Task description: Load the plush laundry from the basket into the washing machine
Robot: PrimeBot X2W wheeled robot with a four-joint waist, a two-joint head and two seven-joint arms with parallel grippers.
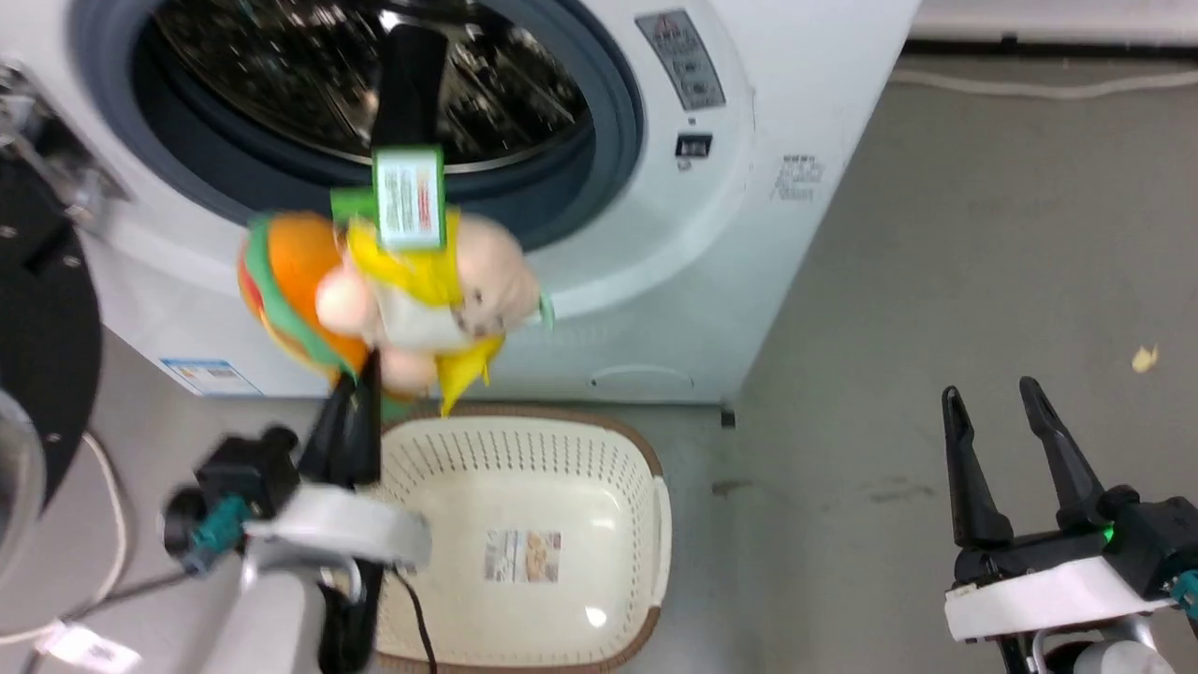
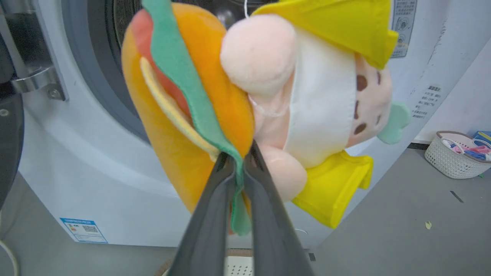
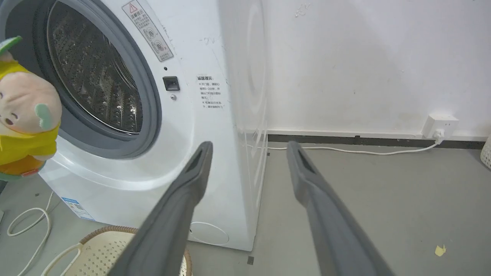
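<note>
As the toy hangs now: the plush toy is up in the air in front of the lower part of the washer's opening, above the far rim of the basket, and not yet in the drum.
Left gripper: clenched on the toy. The wrist view shows both fingers pinching the thin green felt layer of the hamburger half, with the toy's bulk beyond the tips.
Right gripper: released, fingers spread, nothing between them, well off to the right above the floor.
Washer: the door is swung aside on my left, and the steel drum shows through the grey ring.
Depth: from the head view I cannot tell how far short of the ring the toy sits.
Grip worry: I judge it a shallow hold on a soft flap, so a jerk could slip it.
How I would do it: raise the toy a little so the pig's yellow skirt clears the ring's lower lip, then push straight in and slowly.
Release: I would spread the fingers only once the whole toy is past the ring and over the drum wall.
Exit: I would draw back along the same line, so the tag does not catch.
</note>
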